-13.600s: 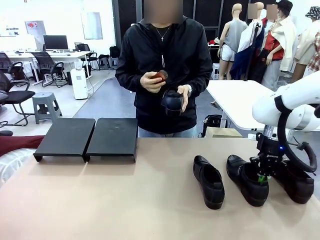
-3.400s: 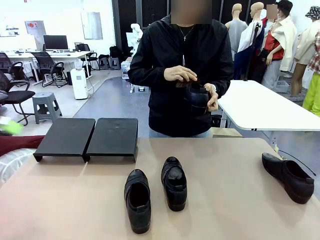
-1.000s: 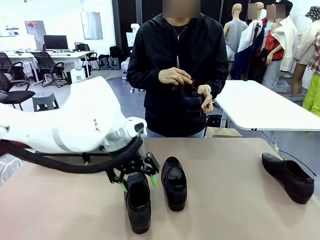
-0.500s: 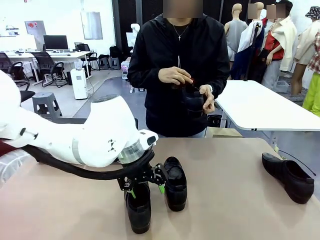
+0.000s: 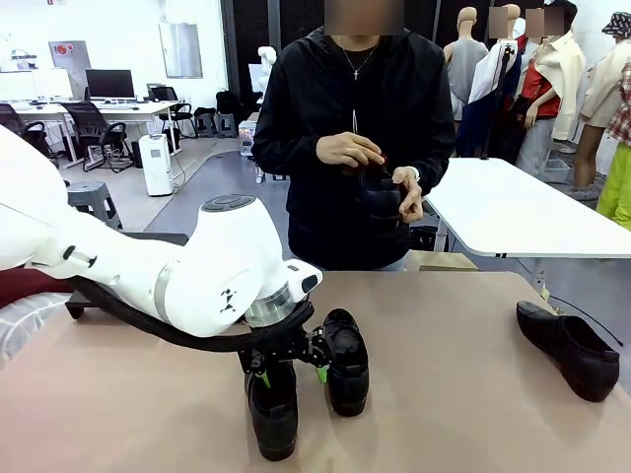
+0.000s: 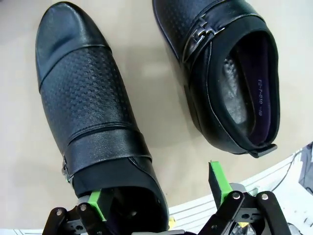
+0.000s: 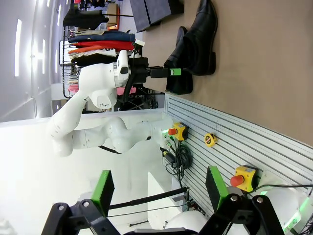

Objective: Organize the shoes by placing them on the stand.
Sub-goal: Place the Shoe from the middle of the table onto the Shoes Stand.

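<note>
Your left hand (image 5: pixel 288 372) hangs released, jaws wide, over the heel end of the nearest shoe (image 5: pixel 274 422) on the worktop. The shoe's long axis runs from the hand toward the robot's side, heel nearest. One pad (image 6: pixel 98 203) sits above the shoe's opening, the other beside a second shoe (image 5: pixel 345 360). The stand (image 7: pixel 151 12) lies far left.

The left arm (image 5: pixel 148 271) comes in from the left and crosses the middle with its wrist bent downward. The left gripper (image 5: pixel 292 375) hangs low over the tabletop (image 5: pixel 473 414), its fingers (image 6: pixel 216 176) spread wide. The right gripper (image 7: pixel 159 186) is rolled sideways and also stands wide open.
</note>
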